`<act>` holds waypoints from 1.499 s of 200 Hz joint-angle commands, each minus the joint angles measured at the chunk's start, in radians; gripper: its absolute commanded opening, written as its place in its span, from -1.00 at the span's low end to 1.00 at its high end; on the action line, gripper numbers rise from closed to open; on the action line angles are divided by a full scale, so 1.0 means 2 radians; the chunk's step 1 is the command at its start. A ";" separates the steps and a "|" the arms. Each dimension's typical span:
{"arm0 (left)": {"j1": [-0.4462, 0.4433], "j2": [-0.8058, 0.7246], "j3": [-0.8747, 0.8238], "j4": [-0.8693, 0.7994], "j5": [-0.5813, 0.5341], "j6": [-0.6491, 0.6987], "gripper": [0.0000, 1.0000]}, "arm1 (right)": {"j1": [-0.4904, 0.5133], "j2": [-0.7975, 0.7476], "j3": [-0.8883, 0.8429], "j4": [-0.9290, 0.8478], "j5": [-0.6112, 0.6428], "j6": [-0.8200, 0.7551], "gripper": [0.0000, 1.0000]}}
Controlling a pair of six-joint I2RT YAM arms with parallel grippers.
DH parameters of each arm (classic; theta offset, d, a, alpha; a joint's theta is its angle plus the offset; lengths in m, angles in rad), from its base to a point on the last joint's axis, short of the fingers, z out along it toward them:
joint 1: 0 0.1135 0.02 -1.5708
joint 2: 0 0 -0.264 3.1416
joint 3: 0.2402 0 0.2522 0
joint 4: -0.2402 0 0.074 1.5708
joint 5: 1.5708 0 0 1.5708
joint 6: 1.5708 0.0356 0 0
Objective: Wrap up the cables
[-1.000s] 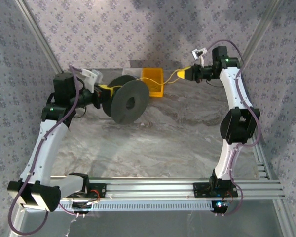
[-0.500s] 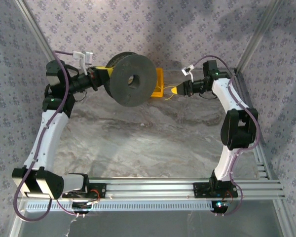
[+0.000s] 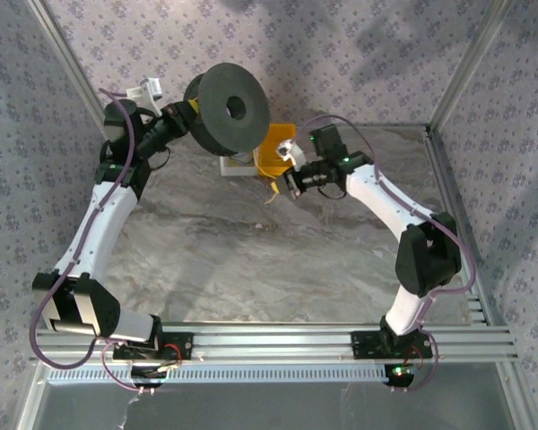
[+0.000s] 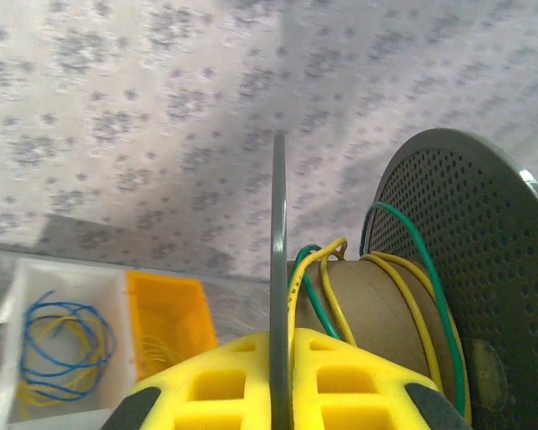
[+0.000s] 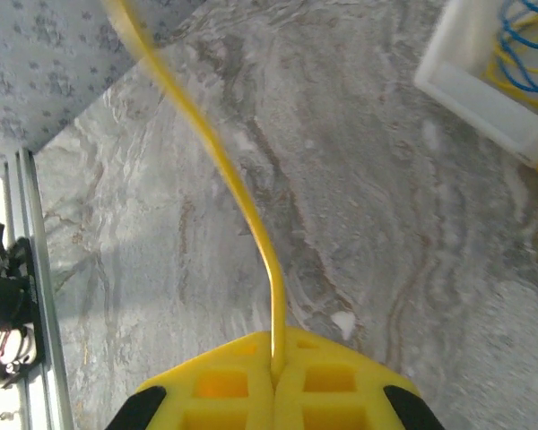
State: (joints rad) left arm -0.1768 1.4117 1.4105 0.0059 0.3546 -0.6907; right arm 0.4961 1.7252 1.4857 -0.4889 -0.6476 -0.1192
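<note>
1. Top external: left claw (image 3: 186, 115) grips the spool (image 3: 226, 107) by one flange, raised near the back wall.
2. Right claw (image 3: 282, 184) is closed on the wire (image 5: 217, 152), just beside the yellow bin (image 3: 273, 154).
3. Yellow wire turns sit on the spool's core; the free length rises from the right claw.
4. Desk (image 3: 278, 269) lies open toward the near rail.

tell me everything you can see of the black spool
The spool is black, with two round flanges, one perforated, a centre hole and a brown cardboard-looking core. It is lifted off the table, one flange pinched between the yellow fingers of the left gripper. A few turns of yellow wire and green wire lie on its core.
</note>
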 commanded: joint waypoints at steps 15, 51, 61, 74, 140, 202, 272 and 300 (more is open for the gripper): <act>-0.066 0.032 0.117 -0.041 -0.252 0.107 -1.00 | 0.092 -0.026 0.034 -0.053 0.081 0.007 -1.00; -0.129 0.112 0.189 -0.159 -0.384 0.242 -1.00 | 0.143 -0.033 0.103 -0.114 0.103 -0.012 -1.00; -0.142 0.124 0.190 -0.176 -0.405 0.269 -1.00 | 0.148 -0.036 0.123 -0.130 0.110 -0.019 -1.00; -0.158 0.136 0.185 -0.196 -0.434 0.306 -1.00 | 0.148 -0.038 0.148 -0.149 0.116 -0.027 -1.00; -0.210 0.119 0.099 -0.278 -0.430 0.420 -1.00 | 0.111 -0.034 0.265 -0.226 0.162 -0.069 -1.00; -0.248 0.050 0.031 -0.368 -0.352 0.546 -1.00 | 0.026 -0.006 0.309 -0.248 0.120 -0.108 -1.00; -0.251 -0.030 -0.025 -0.386 -0.217 0.595 -1.00 | -0.032 0.020 0.294 -0.254 0.093 -0.131 -1.00; -0.252 -0.045 -0.032 -0.385 -0.198 0.601 -1.00 | -0.053 0.027 0.295 -0.260 0.072 -0.135 -1.00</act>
State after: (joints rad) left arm -0.6868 1.3758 1.3899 -0.5072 -0.1169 0.3920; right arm 0.5091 1.8008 2.0331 -1.1118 -0.5774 -0.3645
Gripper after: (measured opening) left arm 0.097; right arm 0.058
